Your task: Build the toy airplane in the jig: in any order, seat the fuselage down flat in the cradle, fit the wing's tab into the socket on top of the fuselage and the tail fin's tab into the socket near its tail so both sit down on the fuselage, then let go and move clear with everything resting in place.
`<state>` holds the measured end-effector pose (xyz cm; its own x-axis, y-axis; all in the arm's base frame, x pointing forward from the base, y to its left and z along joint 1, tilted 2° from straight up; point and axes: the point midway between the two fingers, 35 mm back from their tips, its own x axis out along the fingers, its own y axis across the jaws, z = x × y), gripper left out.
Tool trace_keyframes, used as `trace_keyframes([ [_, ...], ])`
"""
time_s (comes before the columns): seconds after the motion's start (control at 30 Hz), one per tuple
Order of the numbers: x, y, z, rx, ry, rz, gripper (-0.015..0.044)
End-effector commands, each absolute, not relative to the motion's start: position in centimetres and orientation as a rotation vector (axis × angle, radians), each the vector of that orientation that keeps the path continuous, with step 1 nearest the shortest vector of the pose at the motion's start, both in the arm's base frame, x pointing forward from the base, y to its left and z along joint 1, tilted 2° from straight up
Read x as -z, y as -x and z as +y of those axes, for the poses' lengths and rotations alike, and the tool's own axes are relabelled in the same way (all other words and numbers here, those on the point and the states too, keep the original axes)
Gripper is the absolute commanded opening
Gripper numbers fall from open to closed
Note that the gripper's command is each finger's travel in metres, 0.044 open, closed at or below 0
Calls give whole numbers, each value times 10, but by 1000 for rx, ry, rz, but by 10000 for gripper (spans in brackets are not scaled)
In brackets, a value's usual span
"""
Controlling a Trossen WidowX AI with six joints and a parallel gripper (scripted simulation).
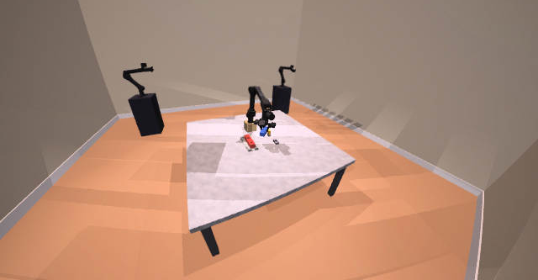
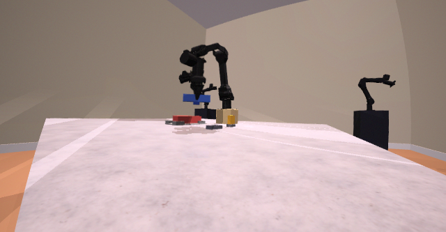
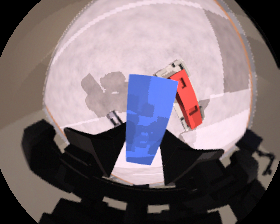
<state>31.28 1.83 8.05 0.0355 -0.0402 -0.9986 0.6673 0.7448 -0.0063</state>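
The red fuselage [image 1: 250,141] [image 2: 187,119] [image 3: 190,100] lies in the pale grey cradle [image 3: 171,68] [image 2: 178,122]; two dark sockets show on its top in the wrist view. My gripper [image 2: 197,97] [image 3: 144,125] is shut on the blue wing [image 1: 263,132] [image 2: 188,97] [image 3: 150,110] and holds it well above the table. In the exterior view the wing is about level, its tab pointing down, above and a little right of the fuselage. The wing hides a little of the cradle in the wrist view. The yellow tail fin [image 1: 269,133] [image 2: 231,119] stands upright on a small dark base.
A small dark holder [image 1: 276,141] [image 2: 214,127] [image 3: 114,115] stands on the table [image 1: 235,187] [image 2: 209,176]. A tan block [image 1: 249,126] [image 2: 222,116] is near the arm's base, behind the tail fin in the exterior view. Two other arms stand on black pedestals beyond the table.
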Motion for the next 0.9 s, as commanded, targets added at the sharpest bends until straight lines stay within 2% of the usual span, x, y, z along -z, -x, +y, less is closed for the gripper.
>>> trace_keyframes([
  [0.0,-83,-309,7,630,-604,1416,0],
  [0.87,-67,-267,-66,981,-970,1272,0],
])
